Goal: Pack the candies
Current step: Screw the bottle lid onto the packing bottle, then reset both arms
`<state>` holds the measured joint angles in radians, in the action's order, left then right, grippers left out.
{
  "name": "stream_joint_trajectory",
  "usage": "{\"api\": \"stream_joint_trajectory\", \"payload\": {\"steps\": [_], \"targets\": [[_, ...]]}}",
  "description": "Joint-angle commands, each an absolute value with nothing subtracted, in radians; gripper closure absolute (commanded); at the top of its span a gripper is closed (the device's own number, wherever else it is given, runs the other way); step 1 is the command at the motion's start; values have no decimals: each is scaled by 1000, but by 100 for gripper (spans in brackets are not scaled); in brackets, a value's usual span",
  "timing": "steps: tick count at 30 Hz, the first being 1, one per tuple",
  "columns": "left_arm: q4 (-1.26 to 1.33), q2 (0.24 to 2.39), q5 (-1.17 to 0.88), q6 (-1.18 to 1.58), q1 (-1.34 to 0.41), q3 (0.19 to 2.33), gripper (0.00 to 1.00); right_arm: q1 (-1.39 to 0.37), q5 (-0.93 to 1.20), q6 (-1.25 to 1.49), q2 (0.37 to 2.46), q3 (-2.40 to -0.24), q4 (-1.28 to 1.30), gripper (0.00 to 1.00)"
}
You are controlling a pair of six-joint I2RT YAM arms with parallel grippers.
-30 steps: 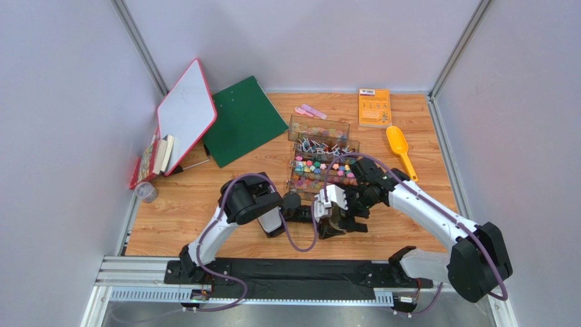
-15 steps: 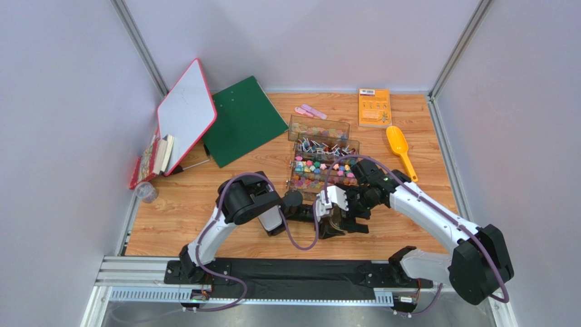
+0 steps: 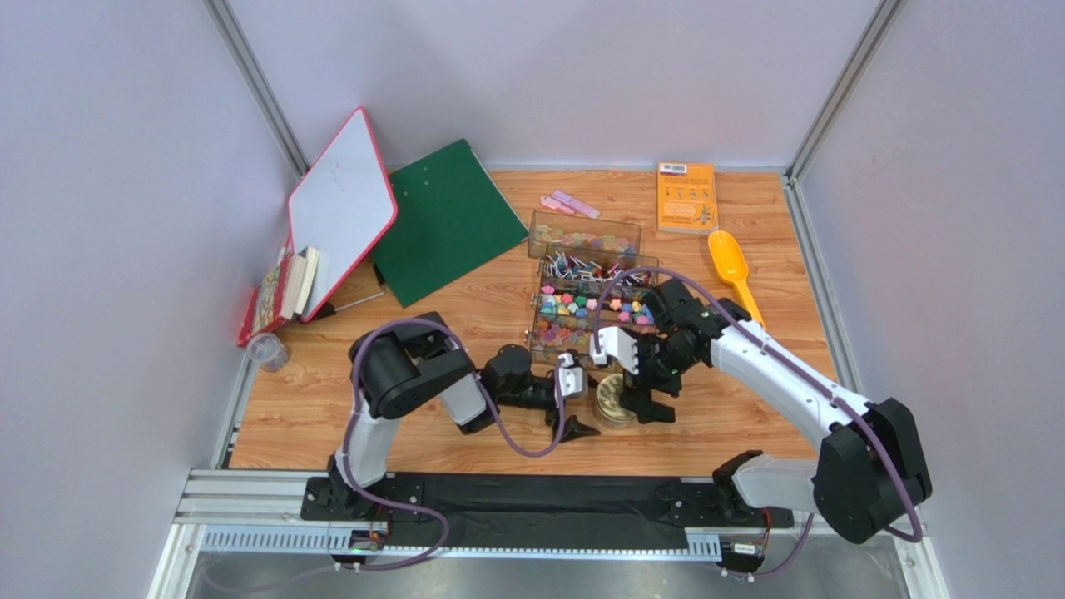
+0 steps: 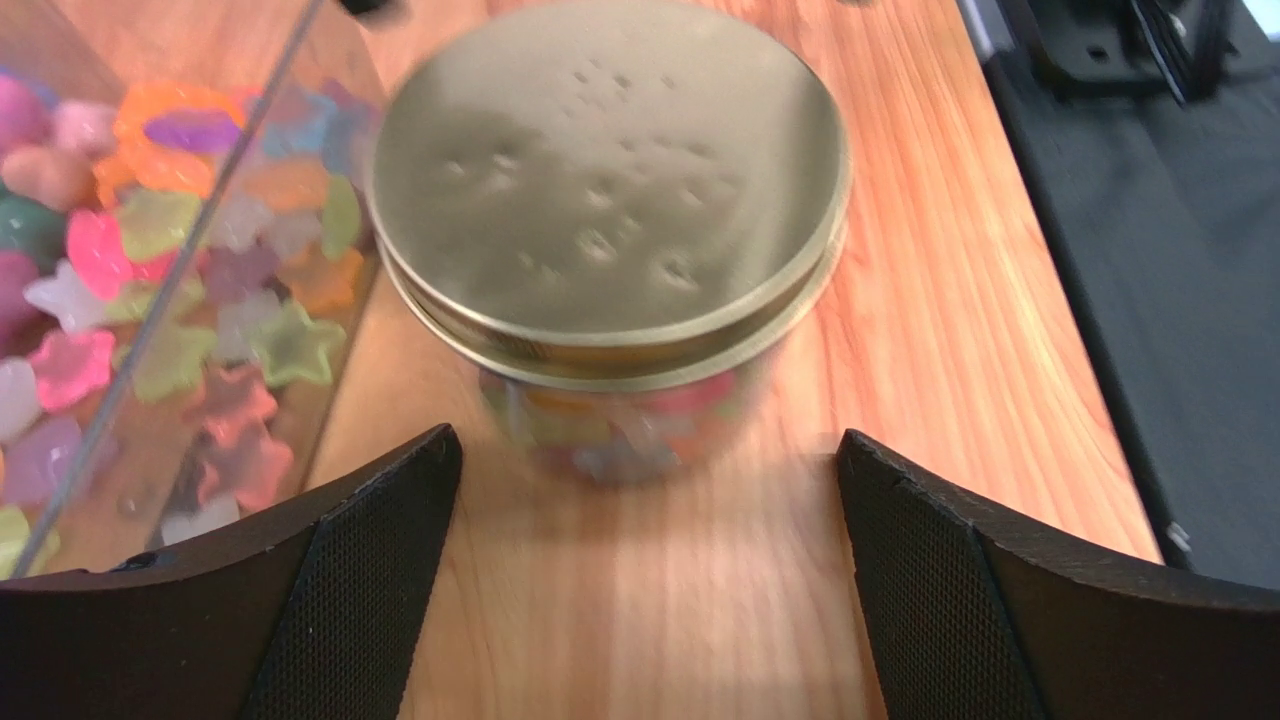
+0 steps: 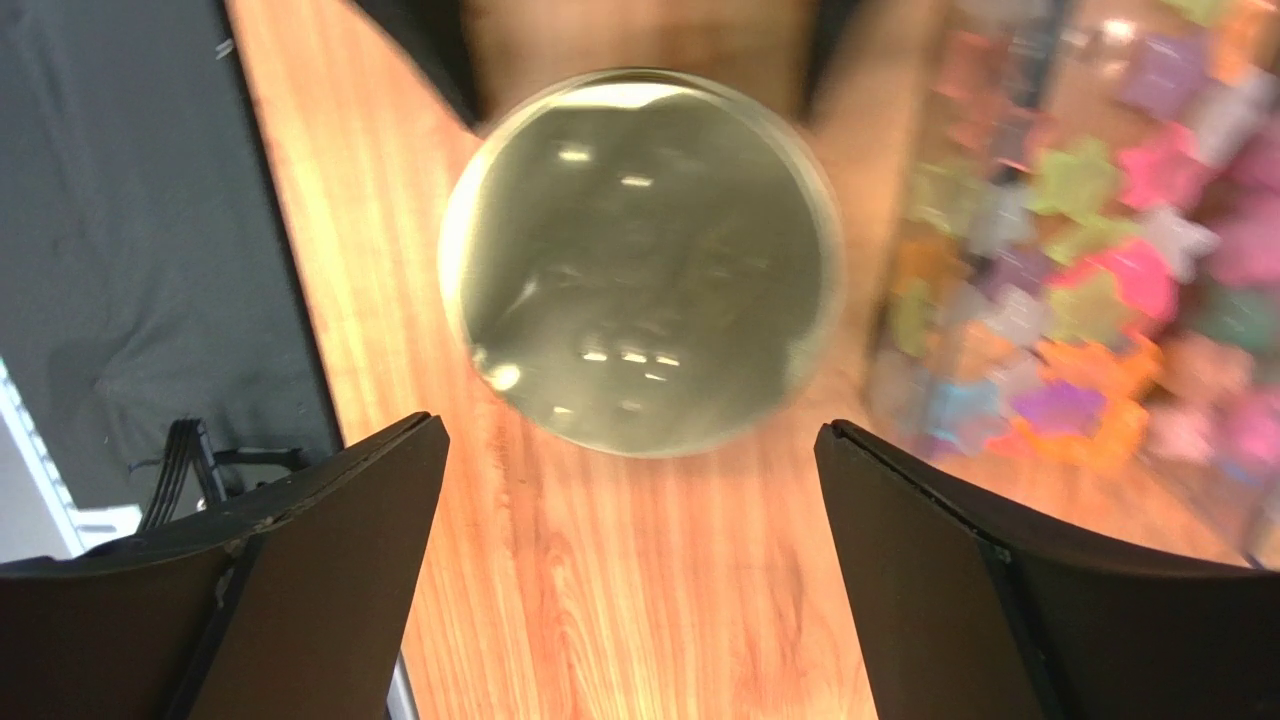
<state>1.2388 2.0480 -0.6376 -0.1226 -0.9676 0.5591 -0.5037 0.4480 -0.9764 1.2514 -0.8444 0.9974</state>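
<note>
A small clear jar with a round gold lid stands on the wood table in front of a clear box of candies. The lid sits on the jar, and mixed-colour candies show through its wall. My left gripper is open and empty just left of the jar, its fingers apart from it. My right gripper is open and empty just right of and above the jar, looking down on the lid. Star-shaped candies fill the box beside it.
Three more clear boxes stand behind the candy box. A yellow scoop and an orange booklet lie at the back right. A green folder, a whiteboard and a small cup are at the left.
Both grippers were open at the jar. My left gripper has pulled back to the left and my right gripper has barely moved, leaving the lidded jar standing free.
</note>
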Motion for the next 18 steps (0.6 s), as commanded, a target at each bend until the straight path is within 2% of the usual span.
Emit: {"api": "stream_joint_trajectory", "payload": {"steps": [1,5,8,10,12,13,16,17,18], "targets": [[942,1947,-678,-207,-966,482,0,-448,457,-907,1276,-937,977,0],[898,1826,-663,-210,-966,427,0,-425,414,-884,1276,-969,979,0],[789,1668,-592,-216,-954,420,0,-338,420,-812,1279,-1032,965,0],[595,1547,-510,-224,-936,454,0,-240,426,-621,1296,-1080,930,0],[397,1465,-459,-258,-910,578,0,-178,394,-420,1308,-1135,868,0],[235,1444,-428,-273,-898,662,0,-140,353,-361,1302,-1138,839,0],[154,1336,-423,-327,-824,736,0,-126,36,-167,1267,-1092,678,0],[147,1286,-410,-337,-793,753,0,-126,-142,-137,1267,-1080,637,0],[109,1269,-355,-345,-778,777,0,-123,-191,-127,1264,-1077,629,0]]}}
